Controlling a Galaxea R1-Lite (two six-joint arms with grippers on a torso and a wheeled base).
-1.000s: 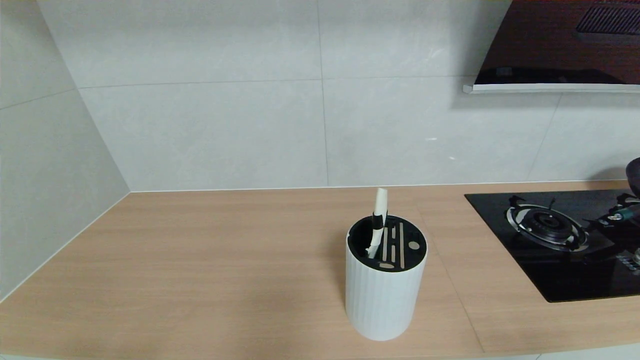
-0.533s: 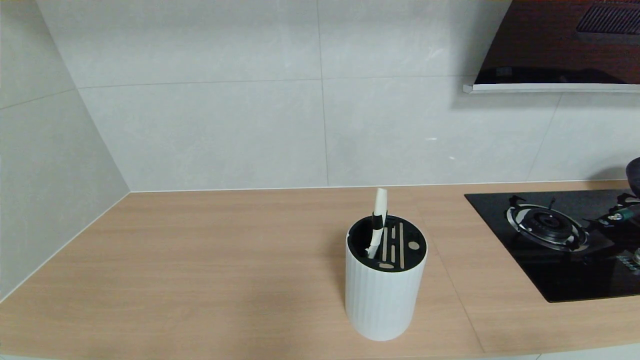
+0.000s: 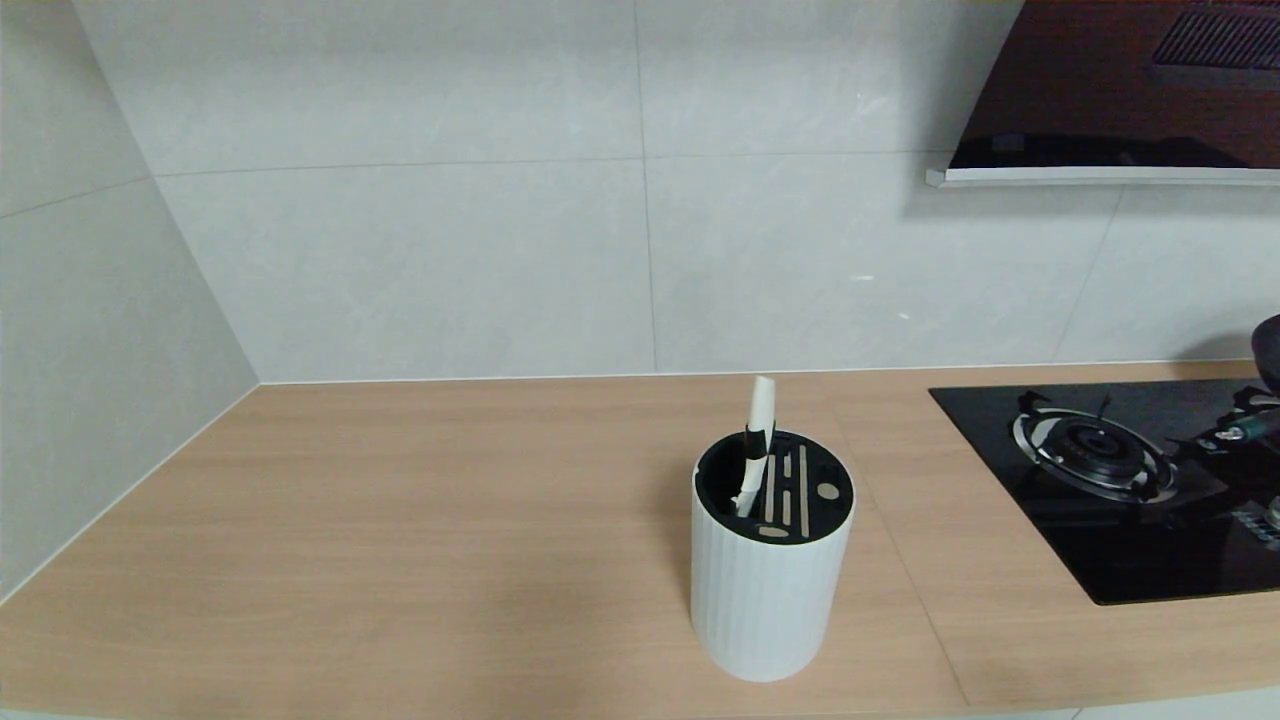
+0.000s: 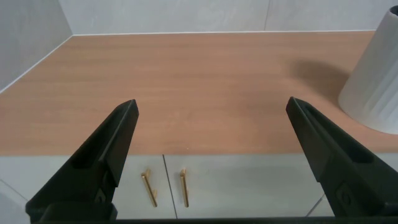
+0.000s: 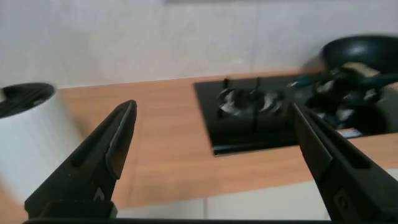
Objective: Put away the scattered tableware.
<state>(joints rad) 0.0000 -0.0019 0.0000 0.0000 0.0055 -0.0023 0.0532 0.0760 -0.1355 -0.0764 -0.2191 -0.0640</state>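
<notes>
Head view: a white ribbed holder (image 3: 770, 590) stands upright on the wooden bench (image 3: 400, 520), close to the front edge and right of the middle, well apart from the black hob (image 3: 1110, 480) set into the bench's right end. One utensil (image 3: 757, 430) with a pale handle and a dark band leans in the open well on the left side of the holder's black slotted top; its working end is hidden inside. A dark hood (image 3: 1120, 90) hangs on the tiled wall above the hob, and the edge of a pan (image 3: 1268, 350) shows at the bench's far right. Across the last second nothing in this view has moved: holder, utensil and hob sit exactly as they did. Left wrist view: the left tool (image 4: 211, 115) hangs off the front edge of the bench with its fingers spread wide and nothing between them; the holder (image 4: 376, 81) is ahead and off to one side, and gold cupboard handles (image 4: 165, 186) show below the bench edge. Right wrist view: the right tool (image 5: 211, 118) is also spread wide and carries nothing, facing the bench between the holder (image 5: 31, 143) and the hob (image 5: 255, 118), with the pan (image 5: 357, 56) beyond. With the utensil stowed and all still, the tidying looks finished or paused.
</notes>
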